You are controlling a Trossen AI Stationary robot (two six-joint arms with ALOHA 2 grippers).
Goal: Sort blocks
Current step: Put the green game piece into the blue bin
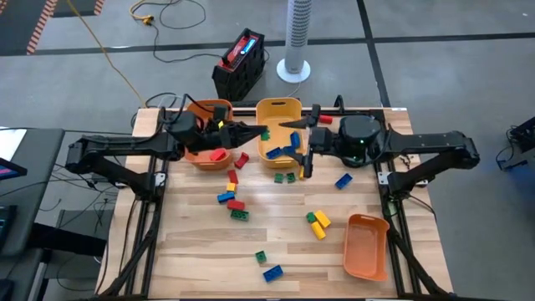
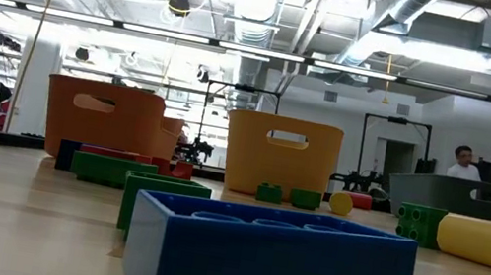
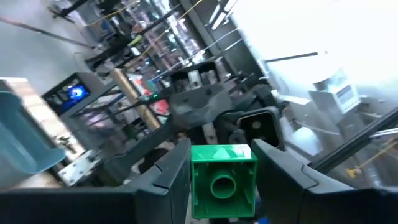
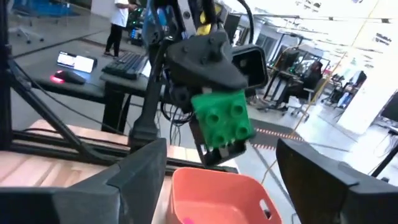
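My left gripper (image 1: 257, 134) is raised over the gap between the far orange bin (image 1: 209, 138) and the yellow bin (image 1: 280, 125), shut on a green block (image 3: 222, 180). My right gripper (image 1: 296, 142) hovers open over the yellow bin's right side, facing the green block (image 4: 222, 121) with nothing between its fingers. Loose red, blue, yellow and green blocks (image 1: 234, 199) lie on the wooden table (image 1: 192, 251). A red block (image 1: 219, 155) lies in the far orange bin, and a blue block (image 1: 276, 152) lies in the yellow bin. Neither gripper shows in the low view. My left gripper pinches the green block by two opposite side walls (image 3: 198, 180) between its two fingers. The fingers come about level from the table's left. The block is lifted clear of the table and bins; its studs (image 4: 224, 115) face away from the gripper, toward my right gripper.
A second orange bin (image 1: 368, 244) lies at the near right. More blocks (image 1: 343, 181) lie at the table's middle right (image 1: 318, 222), near my right arm and toward the near edge (image 1: 269, 269). A big blue block (image 2: 270, 257) fills the low view's foreground.
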